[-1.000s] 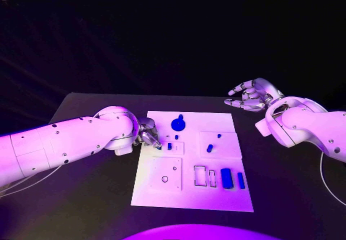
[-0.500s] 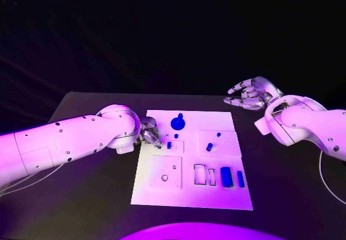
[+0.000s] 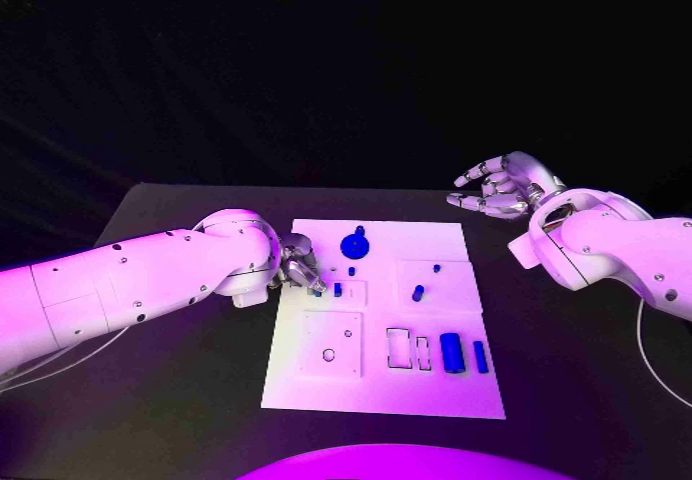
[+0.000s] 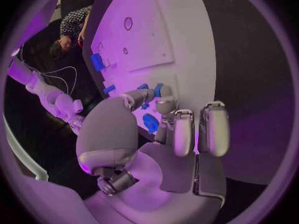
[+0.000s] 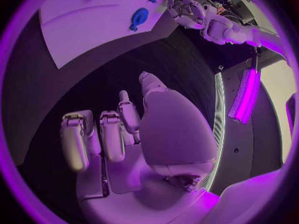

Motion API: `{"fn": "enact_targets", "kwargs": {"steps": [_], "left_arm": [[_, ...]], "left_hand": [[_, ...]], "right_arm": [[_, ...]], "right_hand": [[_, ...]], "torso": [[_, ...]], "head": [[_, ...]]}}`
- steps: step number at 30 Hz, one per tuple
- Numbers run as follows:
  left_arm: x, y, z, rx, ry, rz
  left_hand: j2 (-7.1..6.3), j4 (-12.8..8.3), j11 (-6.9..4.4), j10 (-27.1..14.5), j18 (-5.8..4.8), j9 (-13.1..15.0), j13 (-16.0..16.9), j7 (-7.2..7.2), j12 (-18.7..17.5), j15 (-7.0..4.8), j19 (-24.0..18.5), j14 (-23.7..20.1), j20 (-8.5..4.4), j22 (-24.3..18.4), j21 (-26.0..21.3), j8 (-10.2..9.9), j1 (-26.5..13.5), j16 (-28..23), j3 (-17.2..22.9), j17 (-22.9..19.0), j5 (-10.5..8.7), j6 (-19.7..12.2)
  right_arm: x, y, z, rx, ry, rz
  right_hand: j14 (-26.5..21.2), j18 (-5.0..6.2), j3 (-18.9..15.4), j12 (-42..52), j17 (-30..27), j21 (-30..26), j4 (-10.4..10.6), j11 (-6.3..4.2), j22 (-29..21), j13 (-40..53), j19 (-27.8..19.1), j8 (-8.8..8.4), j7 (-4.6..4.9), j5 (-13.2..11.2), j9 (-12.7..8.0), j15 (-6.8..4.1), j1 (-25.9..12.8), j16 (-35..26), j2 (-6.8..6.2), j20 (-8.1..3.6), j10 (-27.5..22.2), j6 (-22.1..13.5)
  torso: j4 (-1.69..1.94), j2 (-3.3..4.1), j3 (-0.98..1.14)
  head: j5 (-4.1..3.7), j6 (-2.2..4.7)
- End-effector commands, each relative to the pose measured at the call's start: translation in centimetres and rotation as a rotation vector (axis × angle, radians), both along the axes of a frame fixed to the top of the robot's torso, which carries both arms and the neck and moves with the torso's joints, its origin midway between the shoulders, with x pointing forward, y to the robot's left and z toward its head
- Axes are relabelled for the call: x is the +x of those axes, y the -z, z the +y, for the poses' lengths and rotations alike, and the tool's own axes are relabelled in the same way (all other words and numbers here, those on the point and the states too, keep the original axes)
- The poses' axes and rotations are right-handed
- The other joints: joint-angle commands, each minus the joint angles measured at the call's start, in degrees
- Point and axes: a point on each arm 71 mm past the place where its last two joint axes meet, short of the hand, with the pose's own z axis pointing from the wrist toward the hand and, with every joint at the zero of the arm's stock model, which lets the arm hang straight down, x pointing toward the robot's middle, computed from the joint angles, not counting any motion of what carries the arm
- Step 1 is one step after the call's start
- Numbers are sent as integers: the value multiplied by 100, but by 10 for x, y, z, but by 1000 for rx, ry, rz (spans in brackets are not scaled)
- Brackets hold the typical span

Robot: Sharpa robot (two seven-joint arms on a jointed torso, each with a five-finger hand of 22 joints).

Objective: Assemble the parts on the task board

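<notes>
Task board [image 3: 384, 385]: white plate lying flat in the middle of the black table [image 3: 173, 400], its long side running away from the robot; it lies where it lay a second ago.
Parts on the board: a round blue part [image 3: 355, 244] with a small knob near the far edge; a small blue peg [image 3: 418, 293] in the raised square right of centre; two blue bars [image 3: 453, 353] side by side near the right edge, beside two outlined slots; a small blue piece [image 3: 338, 290] just by the left hand's fingertips.
Left hand [image 3: 300, 268]: at the board's left edge, fingers curled in close together with their tips hovering over the board by the small blue piece; in the wrist view the fingertips [image 4: 163, 104] crowd round small blue pieces, and I cannot tell whether one is pinched.
Right hand [image 3: 499, 188]: raised off the board beyond its far right corner, fingers apart and lightly curled, holding nothing; the wrist view shows the fingers [image 5: 99, 134] apart over bare table.
Change: the left arm has edged slightly toward the board since a second ago; the right hand stays hovering in much the same spot; no part has moved.
Writing: none legible on the board or the arms.
</notes>
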Motion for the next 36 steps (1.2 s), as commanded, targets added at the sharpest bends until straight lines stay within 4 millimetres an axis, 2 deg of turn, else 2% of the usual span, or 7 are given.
{"fn": "enact_targets", "kwargs": {"steps": [1, 4, 12, 18, 27, 32, 36], "left_arm": [[-2, 2, -3, -18, 10, 18], [-1, 2, -2, -19, 2, 13], [3, 0, 5, -28, -32, -13], [6, -3, 11, -45, -60, -27], [8, -12, 13, -110, -109, -57], [10, -20, 12, -217, -151, -74], [13, -30, 8, -372, -151, -132]], "left_hand": [[-12, -75, -17, 4, -105, -41, 17, -46, -10, -48, 26, 553, -23, 337, -1, -58, -100, 16, -88, 1296, -43, 30], [-1, -21, -15, -11, -104, -53, -5, -44, -31, -48, 23, 551, -26, 331, -6, -76, -110, 12, -166, 1288, -41, 38], [-132, 603, 31, -178, -83, -117, -260, 10, -233, -20, -32, 520, -4, 242, -71, -190, -335, -45, -1085, 1179, -100, 21], [-217, 1032, 105, -428, -47, -122, -619, 92, -490, 35, -134, 482, 45, 87, -174, -249, -229, -117, -1572, 1047, -497, -164], [-157, 1060, 141, -619, -14, -110, -906, 130, -682, 64, -226, 461, 73, -50, -265, -249, -217, -158, -1870, 974, -672, -286], [-65, 1061, 202, -972, 32, -95, -1431, 196, -1061, 114, -362, 422, 119, -253, -404, -243, -126, -228, -2119, 857, -661, -486], [39, 1052, 351, -1354, 192, -156, -1522, 356, -1134, 249, -879, 193, 234, -967, -900, -275, 113, -567, -2315, 296, -619, -841]], "right_arm": [[0, 0, 1, -3, -18, -4], [0, 0, 1, -3, -18, -4], [0, 0, 1, -2, -16, -6], [0, 0, 0, -2, -15, -7], [0, 0, 0, -2, -14, -9], [0, -1, 0, -1, -13, -11], [0, -1, -1, -1, -12, -14]], "right_hand": [[471, 2, 34, 19, 1001, -43, 3, -25, 1417, -13, 535, 36, -4, 21, -8, -43, -46, -34, -12, -36, -11, -9], [470, 3, 33, 15, 997, -46, 3, -24, 1415, -17, 534, 36, -4, 20, -9, -43, -49, -36, -12, -36, -15, -9], [470, 4, 32, 10, 995, -48, 6, -24, 1414, -23, 533, 35, -4, 20, -10, -43, -58, -37, -11, -36, -20, -11], [467, 6, 29, 1, 986, -60, 9, -23, 1407, -33, 528, 35, -3, 20, -11, -43, -68, -41, -11, -36, -28, -14], [467, 6, 29, 1, 986, -60, 9, -23, 1407, -33, 528, 35, -3, 20, -11, -43, -68, -41, -11, -36, -28, -14], [467, 6, 29, 1, 986, -60, 9, -23, 1407, -33, 528, 35, -3, 20, -11, -43, -68, -41, -11, -36, -28, -14], [467, 6, 29, 1, 986, -60, 9, -23, 1407, -33, 528, 35, -3, 20, -11, -43, -68, -41, -11, -36, -28, -14]], "torso": [[1, 1, -2], [1, 1, -1], [-7, 4, -5], [-6, 4, -1], [-7, 4, -2], [0, 2, 1], [2, 1, 4]], "head": [[-1, 2], [-1, 2], [-4, 28], [-17, 31], [-34, 51], [-39, 69], [-47, 94]]}}
